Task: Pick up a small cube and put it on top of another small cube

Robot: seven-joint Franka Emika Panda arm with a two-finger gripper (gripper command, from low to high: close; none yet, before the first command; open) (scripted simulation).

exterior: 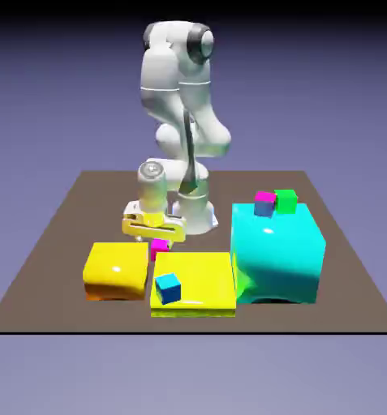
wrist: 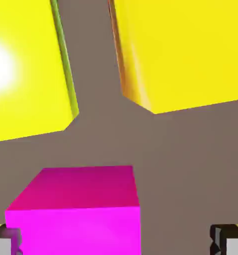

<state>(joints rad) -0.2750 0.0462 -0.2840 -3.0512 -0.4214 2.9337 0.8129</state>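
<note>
Hand view shows you the magenta cube (wrist: 76, 209) large and plain, magenta on each face you can see, sitting on the brown counter (wrist: 190, 164) between the fingers (wrist: 229, 243), which stand spread wide on either side and grip nothing. In the exterior view it (exterior: 158, 246) sits behind the gap between two yellow blocks (exterior: 115, 270) (exterior: 198, 280). You can count four small cubes: magenta, blue (exterior: 168, 287), green (exterior: 286, 200), and a magenta-topped cube (exterior: 264, 203) on the one cyan block (exterior: 277, 251).
</note>
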